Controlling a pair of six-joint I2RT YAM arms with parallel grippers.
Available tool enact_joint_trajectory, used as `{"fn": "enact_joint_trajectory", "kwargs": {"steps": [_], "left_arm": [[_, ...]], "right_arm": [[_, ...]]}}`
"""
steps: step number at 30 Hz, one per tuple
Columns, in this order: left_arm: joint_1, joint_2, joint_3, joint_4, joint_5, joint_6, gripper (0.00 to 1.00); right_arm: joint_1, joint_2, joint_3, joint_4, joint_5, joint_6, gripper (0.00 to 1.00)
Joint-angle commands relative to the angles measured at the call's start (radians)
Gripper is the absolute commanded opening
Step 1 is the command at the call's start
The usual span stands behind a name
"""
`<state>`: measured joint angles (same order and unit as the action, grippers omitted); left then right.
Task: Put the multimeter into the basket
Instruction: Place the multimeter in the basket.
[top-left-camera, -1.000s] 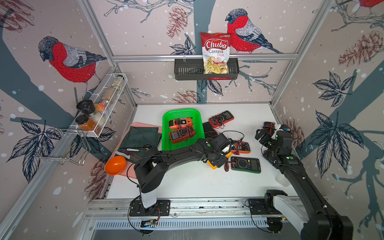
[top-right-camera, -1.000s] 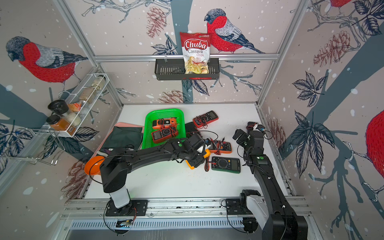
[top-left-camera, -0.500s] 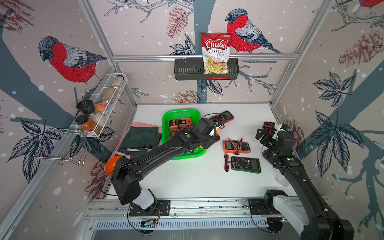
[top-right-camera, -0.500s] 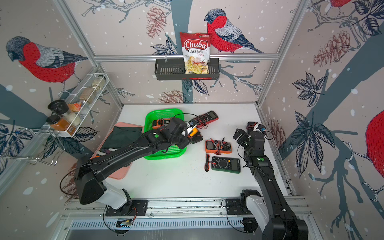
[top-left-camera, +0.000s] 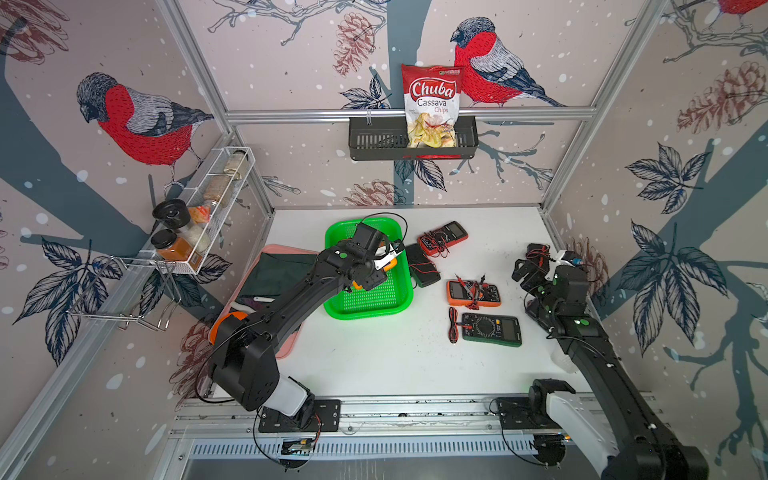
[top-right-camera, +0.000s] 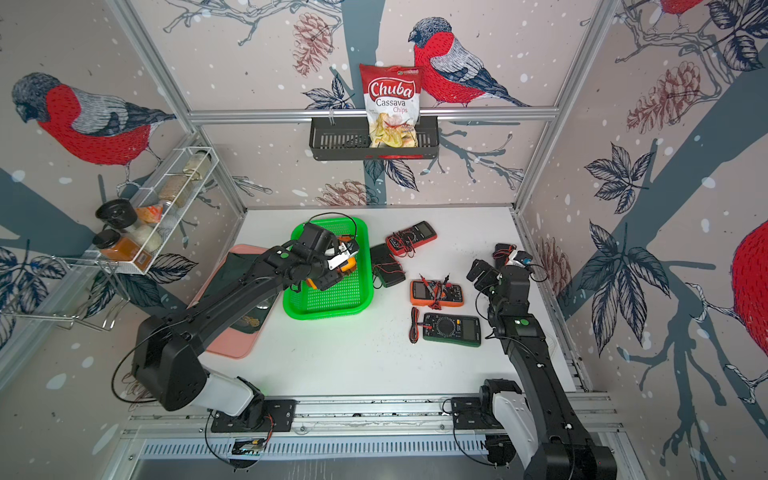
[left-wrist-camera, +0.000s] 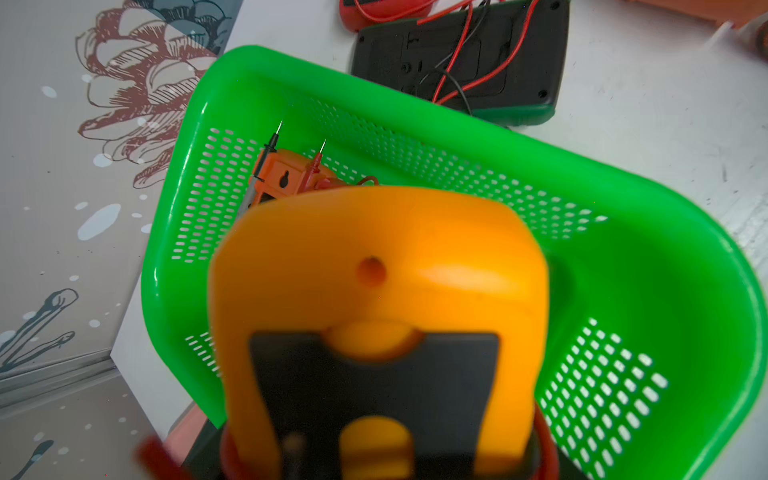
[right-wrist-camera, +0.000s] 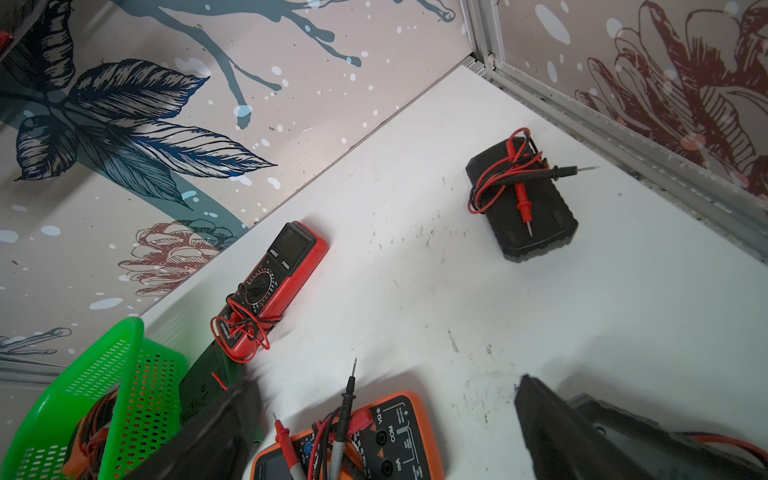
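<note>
The left gripper (top-left-camera: 385, 262) clamps the yellow multimeter (left-wrist-camera: 374, 270) over the green basket (top-left-camera: 365, 314), inside its rim. The right gripper (top-left-camera: 532, 264) gapes wide near the table (top-left-camera: 374, 365) edge.

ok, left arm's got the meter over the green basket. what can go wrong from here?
Landing on a meter: the yellow multimeter in the left fingers hangs over the basket where an orange meter already lies, probe tips exposed; released here it may rest tilted on it.
Lead snag: what looks like a red lead, blurred in the left wrist view, hangs outside the basket wall and might catch the rim.
</note>
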<state>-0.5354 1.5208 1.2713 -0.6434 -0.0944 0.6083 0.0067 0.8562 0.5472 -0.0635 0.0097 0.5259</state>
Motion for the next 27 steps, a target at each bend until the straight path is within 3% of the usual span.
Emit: {"fn": "enact_joint_trajectory", "kwargs": {"steps": [1, 12, 21, 22, 23, 24, 25, 27], "left_arm": [[0.031, 0.042, 0.013, -0.078, 0.148, 0.127, 0.00], [0.048, 0.251, 0.069, -0.177, 0.183, 0.103, 0.07], [0.048, 0.334, 0.069, -0.202, 0.224, 0.079, 0.14], [0.047, 0.337, 0.069, -0.201, 0.229, 0.076, 0.28], [0.047, 0.342, 0.070, -0.200, 0.232, 0.071, 0.32], [0.047, 0.348, 0.073, -0.197, 0.235, 0.065, 0.45], [0.047, 0.353, 0.073, -0.198, 0.235, 0.063, 0.48], [0.047, 0.363, 0.070, -0.192, 0.236, 0.059, 0.66]], "right_arm": [[-0.001, -0.002, -0.004, 0.017, 0.012, -0.007, 1.00], [-0.001, 0.004, 0.013, 0.011, 0.026, 0.000, 1.00], [-0.001, 0.000, 0.013, 0.002, 0.039, -0.001, 1.00], [-0.001, 0.000, 0.013, -0.001, 0.039, 0.000, 1.00], [-0.001, -0.002, 0.013, -0.001, 0.042, -0.001, 1.00], [0.000, -0.002, 0.013, 0.000, 0.042, -0.001, 1.00], [0.000, -0.002, 0.013, -0.001, 0.042, 0.001, 1.00], [-0.001, -0.002, 0.012, -0.001, 0.041, 0.004, 1.00]]}}
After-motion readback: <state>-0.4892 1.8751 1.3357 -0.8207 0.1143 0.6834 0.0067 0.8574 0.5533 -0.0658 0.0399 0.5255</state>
